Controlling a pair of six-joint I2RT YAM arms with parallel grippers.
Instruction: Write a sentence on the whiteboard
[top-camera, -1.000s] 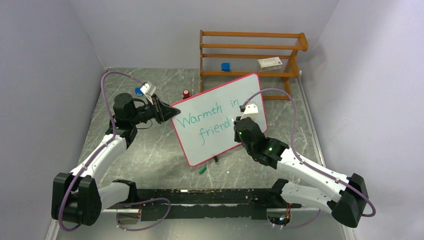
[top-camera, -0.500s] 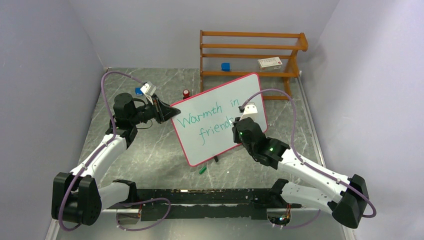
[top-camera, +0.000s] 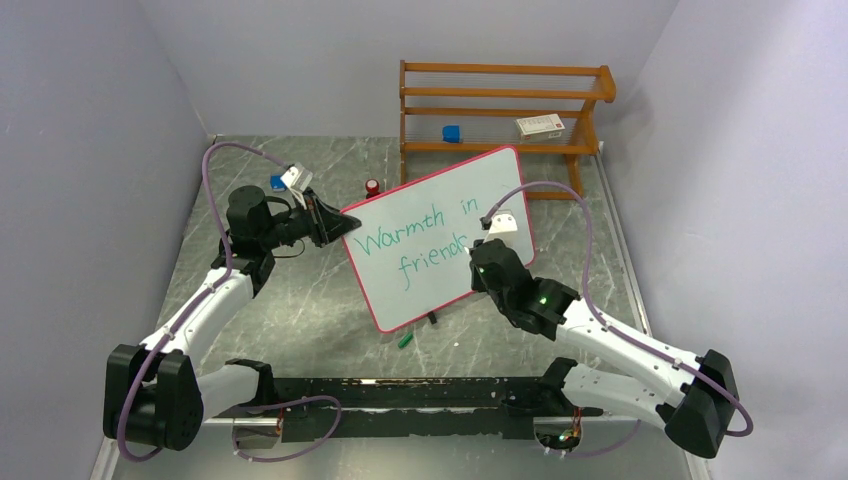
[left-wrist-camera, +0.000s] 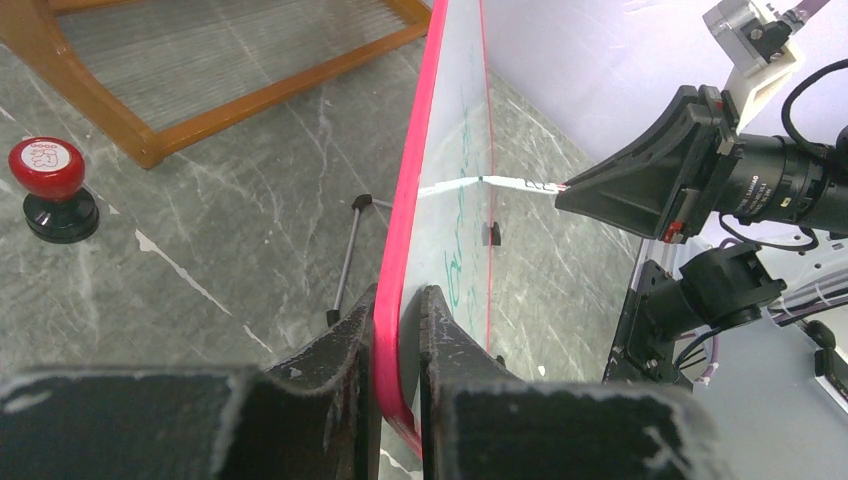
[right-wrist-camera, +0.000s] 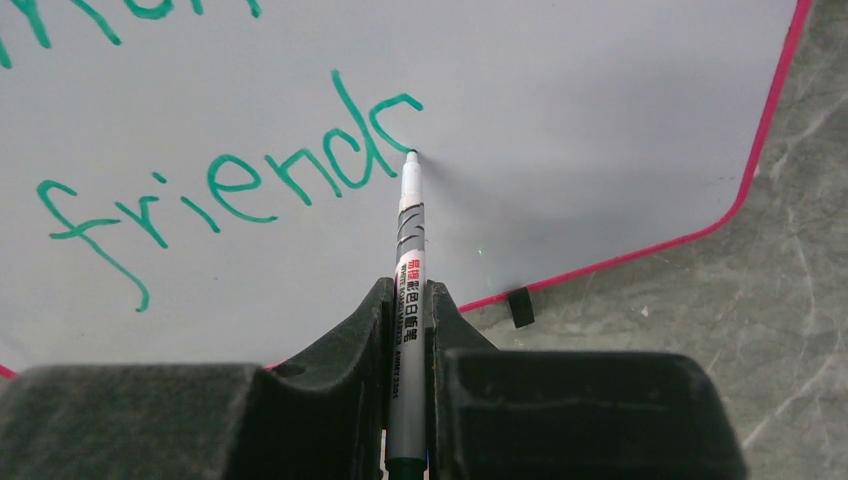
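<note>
Extending the green lettering past "friend", the marker (right-wrist-camera: 409, 235) clamped in the right pincer (right-wrist-camera: 405, 300) is best pressed lightly, while the tilted whiteboard (top-camera: 440, 235), mid-frame on the grey surface (top-camera: 300, 310), is braced at its left edge by the left pincer (left-wrist-camera: 398, 325) clamped on it.

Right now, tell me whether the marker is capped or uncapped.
Uncapped: the marker shows a bare tip touching the whiteboard beside green lettering, barrel clamped in the right tool.
</note>
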